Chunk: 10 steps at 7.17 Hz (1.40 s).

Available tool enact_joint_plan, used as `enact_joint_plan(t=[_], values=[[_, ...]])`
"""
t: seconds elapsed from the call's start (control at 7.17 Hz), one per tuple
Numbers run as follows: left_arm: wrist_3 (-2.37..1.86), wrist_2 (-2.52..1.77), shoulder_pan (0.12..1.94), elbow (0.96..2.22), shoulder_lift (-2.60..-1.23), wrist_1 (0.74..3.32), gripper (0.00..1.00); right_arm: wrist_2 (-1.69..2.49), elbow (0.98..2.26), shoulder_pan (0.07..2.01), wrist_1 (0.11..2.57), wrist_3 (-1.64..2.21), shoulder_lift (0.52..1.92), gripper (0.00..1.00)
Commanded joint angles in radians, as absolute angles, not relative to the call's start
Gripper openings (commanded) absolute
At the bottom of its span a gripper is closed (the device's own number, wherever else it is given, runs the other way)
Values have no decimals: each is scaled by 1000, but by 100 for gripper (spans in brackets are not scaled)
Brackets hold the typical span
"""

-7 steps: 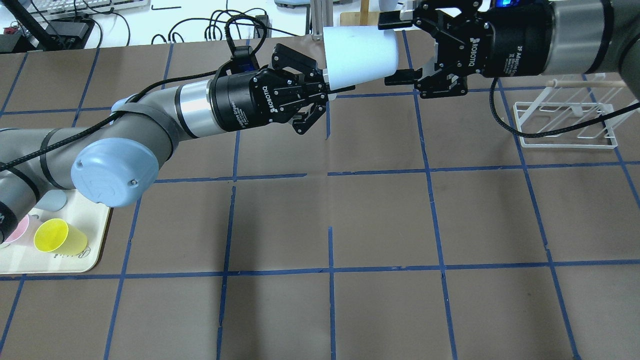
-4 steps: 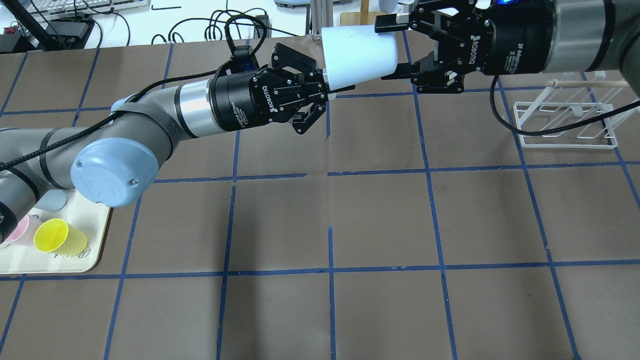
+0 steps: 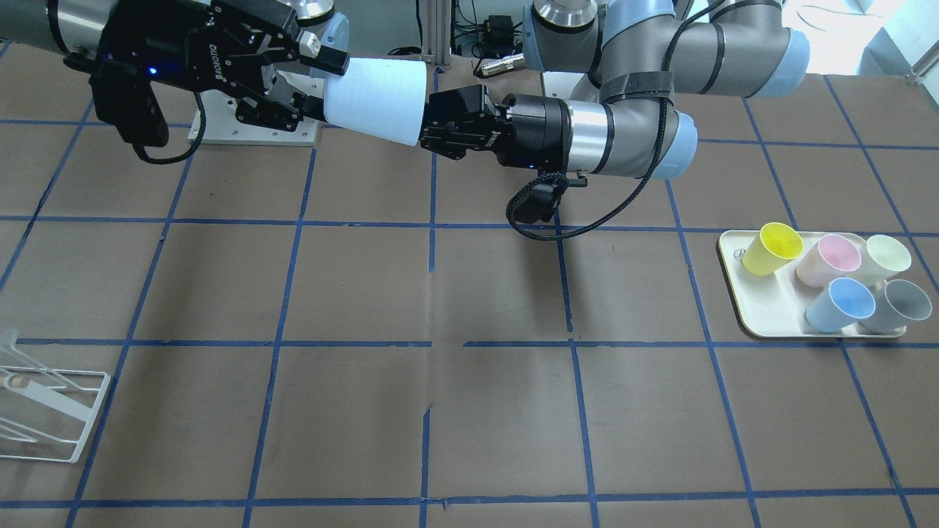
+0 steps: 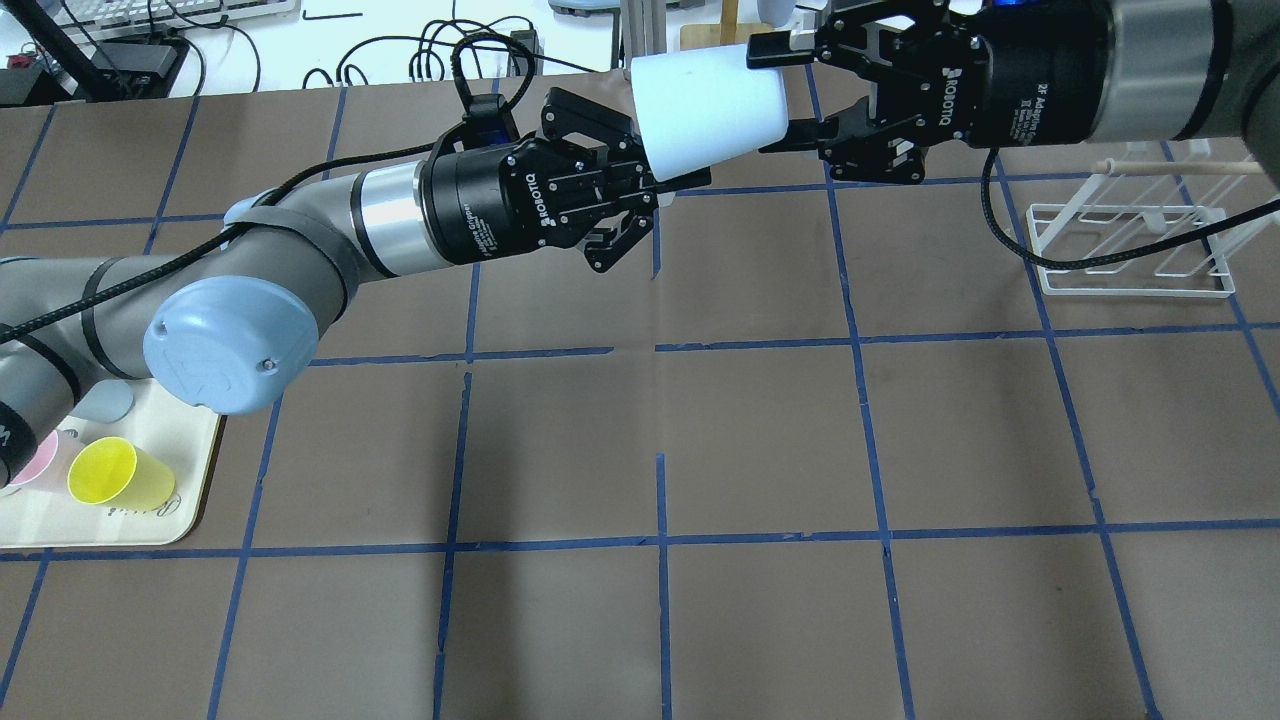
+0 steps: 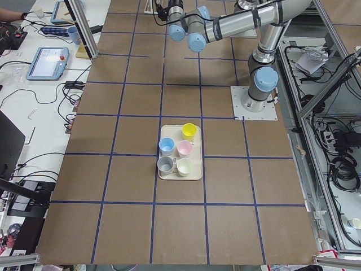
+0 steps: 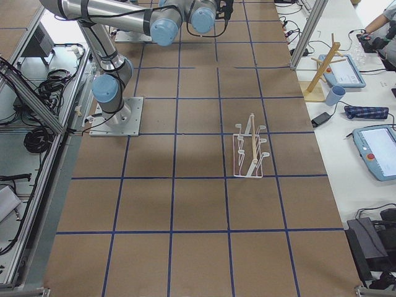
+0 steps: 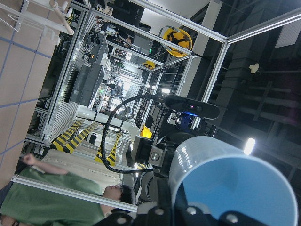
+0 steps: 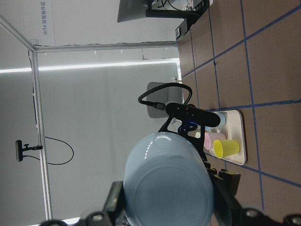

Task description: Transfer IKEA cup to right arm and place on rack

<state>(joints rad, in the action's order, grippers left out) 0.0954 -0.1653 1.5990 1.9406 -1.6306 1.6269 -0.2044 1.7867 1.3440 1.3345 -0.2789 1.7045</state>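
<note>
Overhead exterior view is showing the IKEA cup (image 4: 710, 105) hanging above the surface, lying sideways between both arms. Its wide rim is pointing at the left tool (image 4: 665, 175), which is pinching the rim wall. Its narrow base is sitting inside the right tool (image 4: 785, 90), which appears to be squeezing it.

IKEA cup (image 8: 168, 181) base, close up

Robotics lab. Evidence: work table (image 4: 760, 440) marked with blue tape grid; robot mounting plate (image 5: 255, 103) bolted on; aluminium frame posts (image 6: 307, 32); control tablets (image 5: 49, 55) on side bench; loose cables (image 4: 430, 45) at far edge.
</note>
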Motion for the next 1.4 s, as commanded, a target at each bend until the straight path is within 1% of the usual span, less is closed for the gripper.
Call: enact_joint_plan(t=[0.0,0.14,0.28,0.56,0.84,0.98,1.12,1.26], values=[[2,-160,1597,1939,-1620,1626,100,-206,1786,1339,1335,-279,1703,50],[-18,-156,1595,1939,-1608,1625,100,-209,1786,1336,1336,-279,1703,50],[-26,-155,1585,1939,-1603,1624,100,-212,1784,1332,1341,-279,1703,48],[-26,-85,1560,1942,-1606,1624,100,-256,1740,1309,1356,-276,1698,44],[-110,170,1449,1934,-1591,1621,100,-447,1695,1290,1362,-261,1694,43],[-133,337,1406,1924,-1582,1553,100,-542,1671,1284,1388,-246,1690,43],[-161,527,1373,1898,-1580,1501,100,-712,1642,1278,1449,-217,1662,43],[-161,675,1362,1847,-1577,1500,100,-883,1622,1278,1541,-181,1632,43]])
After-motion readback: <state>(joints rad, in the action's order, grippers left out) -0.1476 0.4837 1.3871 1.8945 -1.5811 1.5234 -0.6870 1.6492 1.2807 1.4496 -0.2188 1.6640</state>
